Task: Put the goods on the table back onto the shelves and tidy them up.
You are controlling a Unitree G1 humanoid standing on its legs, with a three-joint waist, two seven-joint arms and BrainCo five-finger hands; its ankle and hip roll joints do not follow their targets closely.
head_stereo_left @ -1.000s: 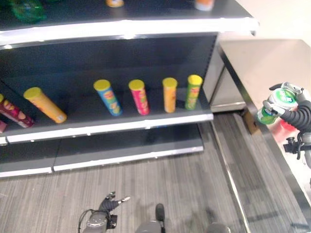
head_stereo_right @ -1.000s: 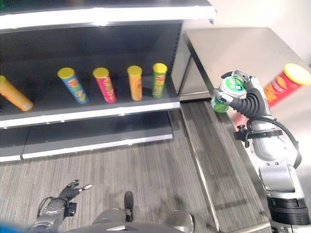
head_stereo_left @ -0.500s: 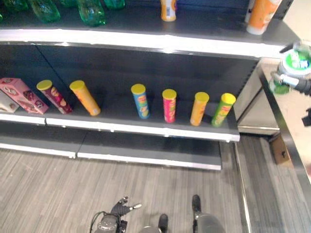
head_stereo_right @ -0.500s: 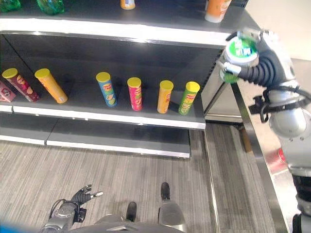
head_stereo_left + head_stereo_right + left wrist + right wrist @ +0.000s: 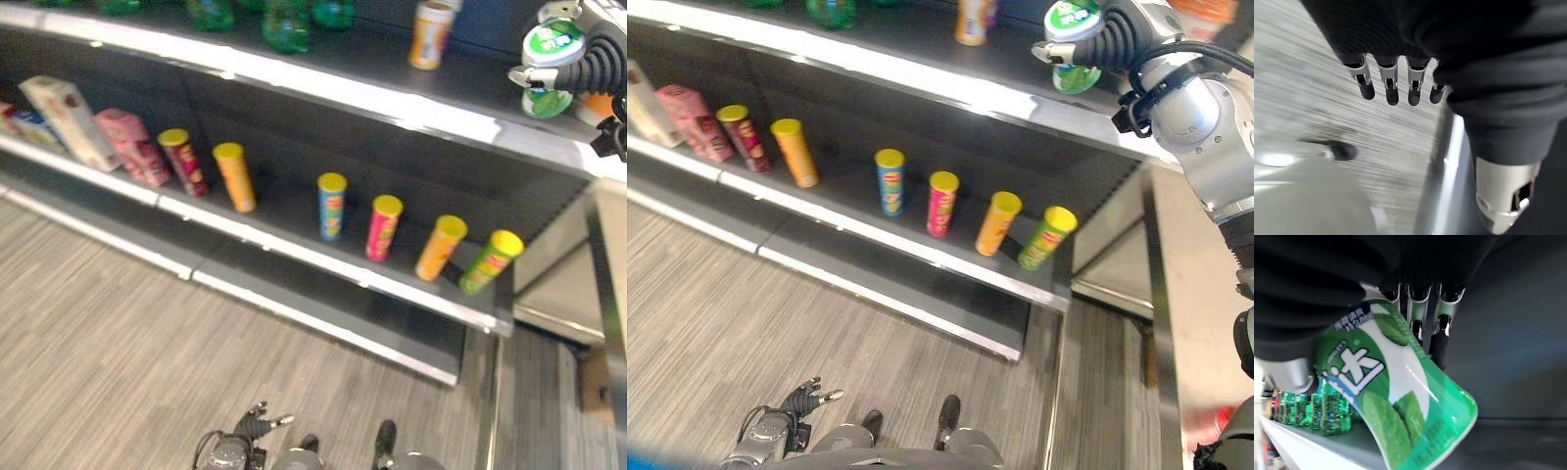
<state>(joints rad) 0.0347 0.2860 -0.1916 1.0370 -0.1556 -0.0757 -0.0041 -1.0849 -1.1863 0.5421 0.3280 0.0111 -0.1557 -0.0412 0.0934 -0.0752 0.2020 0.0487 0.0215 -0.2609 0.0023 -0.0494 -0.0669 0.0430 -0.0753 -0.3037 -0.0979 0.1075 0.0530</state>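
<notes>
Fingers, right hand (image 5: 1114, 37): curled round a green and white container (image 5: 1072, 44); in the right wrist view the fingers (image 5: 1440, 328) lie along its far side.
Container position: held in the air above the front edge of the top shelf (image 5: 392, 93), white-and-green lid facing up, body tilted.
Container in right wrist view: green body (image 5: 1400, 401) with leaf print, close to the camera, above the shelf surface.
Fingers, left hand (image 5: 257, 425): straight and relaxed, holding nothing; in the left wrist view the fingers (image 5: 1391, 85) hang over the grey striped floor (image 5: 1312, 98).
Left hand position: low, well apart from the shelves.
Left of the right-hand fingers, on the top shelf: an orange and white bottle (image 5: 431, 34) upright, then green bottles (image 5: 284, 24) further along.
Right wrist view, beyond the container: a row of green bottles (image 5: 1332, 409) on the shelf.
Below the right-hand fingers, middle shelf (image 5: 294, 250): upright tubes with yellow lids, green (image 5: 490, 261), orange (image 5: 439, 247), pink (image 5: 382, 227), blue (image 5: 331, 206), then orange (image 5: 235, 176) and dark red (image 5: 183, 162).
Far end of the middle shelf: a pink box (image 5: 129, 144) and a pale box (image 5: 69, 119).
</notes>
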